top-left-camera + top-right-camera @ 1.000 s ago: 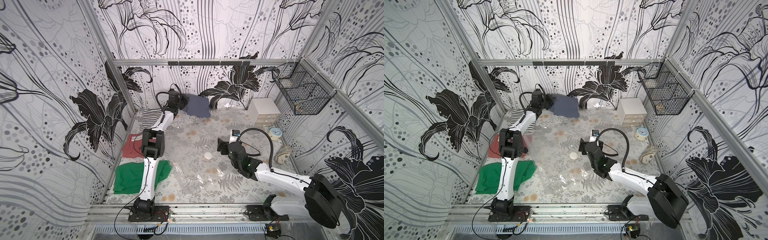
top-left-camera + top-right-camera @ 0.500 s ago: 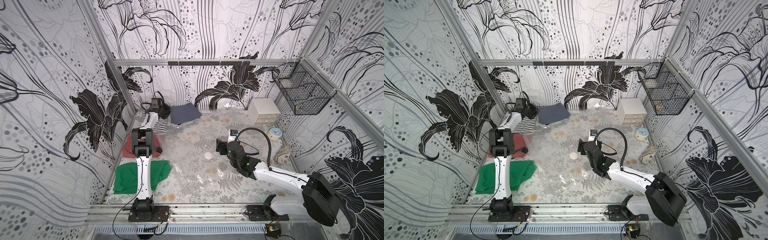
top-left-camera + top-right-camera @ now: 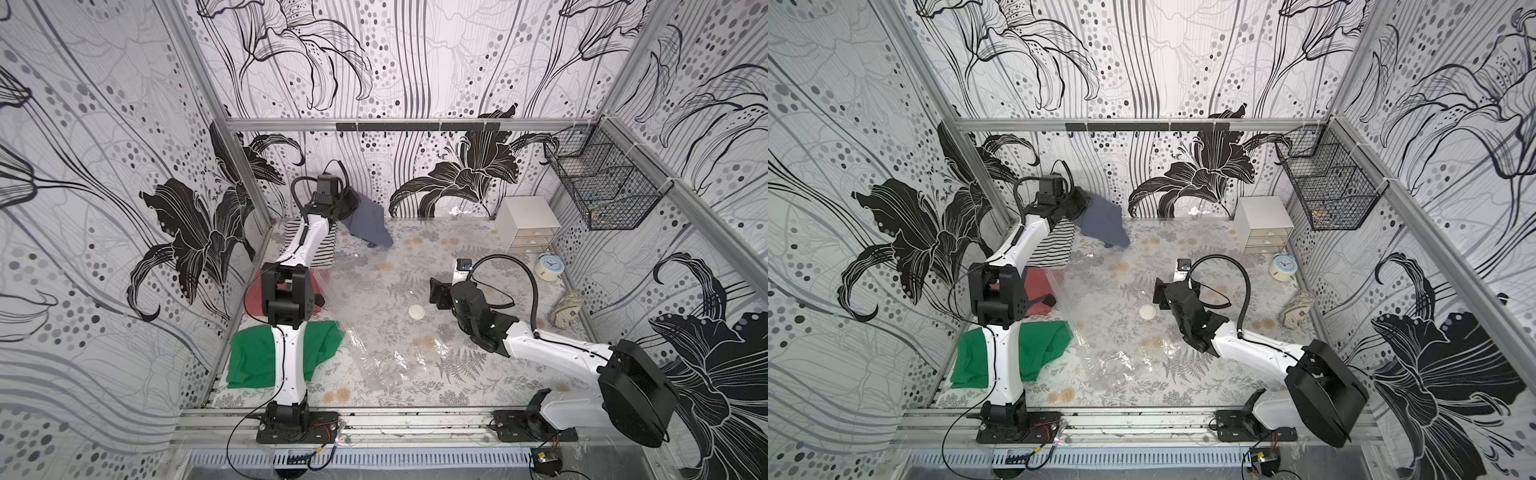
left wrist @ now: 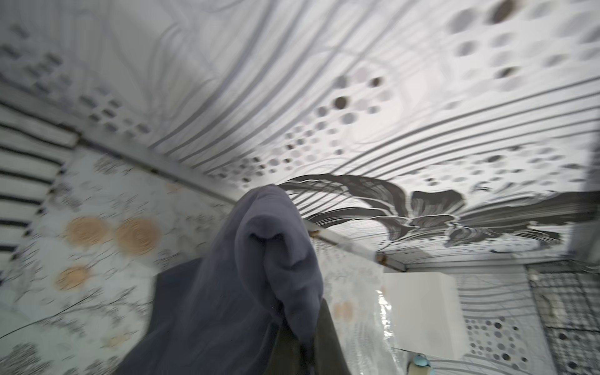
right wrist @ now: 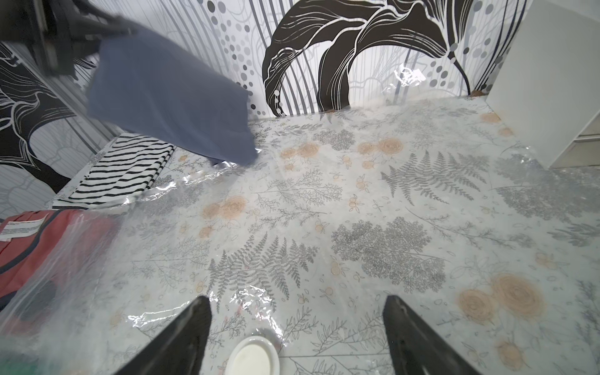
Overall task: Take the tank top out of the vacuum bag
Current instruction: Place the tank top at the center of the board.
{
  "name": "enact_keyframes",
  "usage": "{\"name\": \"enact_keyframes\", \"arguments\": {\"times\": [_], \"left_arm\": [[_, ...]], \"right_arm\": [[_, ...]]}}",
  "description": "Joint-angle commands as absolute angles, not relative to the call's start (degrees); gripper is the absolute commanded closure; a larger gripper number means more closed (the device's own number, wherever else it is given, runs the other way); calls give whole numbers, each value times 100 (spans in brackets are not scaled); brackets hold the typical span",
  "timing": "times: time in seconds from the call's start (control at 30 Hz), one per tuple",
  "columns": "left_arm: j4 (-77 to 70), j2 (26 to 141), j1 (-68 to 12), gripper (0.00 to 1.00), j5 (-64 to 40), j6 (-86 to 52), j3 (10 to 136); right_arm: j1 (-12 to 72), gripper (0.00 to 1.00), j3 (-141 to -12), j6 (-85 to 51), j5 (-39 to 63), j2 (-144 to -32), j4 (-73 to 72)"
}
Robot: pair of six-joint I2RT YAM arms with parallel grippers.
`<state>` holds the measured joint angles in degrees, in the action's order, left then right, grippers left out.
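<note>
Left pincer [image 3: 348, 204] is pinching the slate-blue folded tank top [image 3: 369, 221], dangling it over the far-left corner of the worktop [image 3: 478, 390], low tip by the far edge of the clear crinkly vacuum bag [image 3: 376, 357]. Right pincer [image 5: 297, 302] is hovering spread, farther off.

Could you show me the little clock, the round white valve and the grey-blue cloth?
clock [image 3: 549, 265], in a top view, on its dial.
round white valve [image 3: 416, 311], in a top view, on the disc's centre.
grey-blue cloth [image 3: 369, 221], in a top view, on the middle of the fabric.

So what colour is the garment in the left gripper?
Plain slate blue; the garment shows best in the right wrist view.
</note>
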<state>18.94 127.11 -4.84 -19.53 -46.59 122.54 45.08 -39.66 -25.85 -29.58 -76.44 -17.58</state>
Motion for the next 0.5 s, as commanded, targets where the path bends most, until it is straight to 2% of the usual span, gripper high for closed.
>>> {"name": "enact_keyframes", "arguments": {"times": [0.0, 0.2, 0.33, 0.47], "left_arm": [[1161, 12680, -772, 100, -1846, -4809, 12892], [1026, 12659, -1466, 100, -1488, -5104, 13328], [870, 12296, -1744, 100, -1121, -5270, 12913], [501, 12189, -1687, 100, -962, -5403, 12403]], "right_arm": [[4526, 14, -4017, -2438, -3010, -7457, -1885], [4526, 14, -3954, -2358, -3147, -7300, -1844], [4526, 14, -3942, -2385, -3159, -7299, -1851], [4526, 14, -3973, -2415, -3087, -7356, -1822]]}}
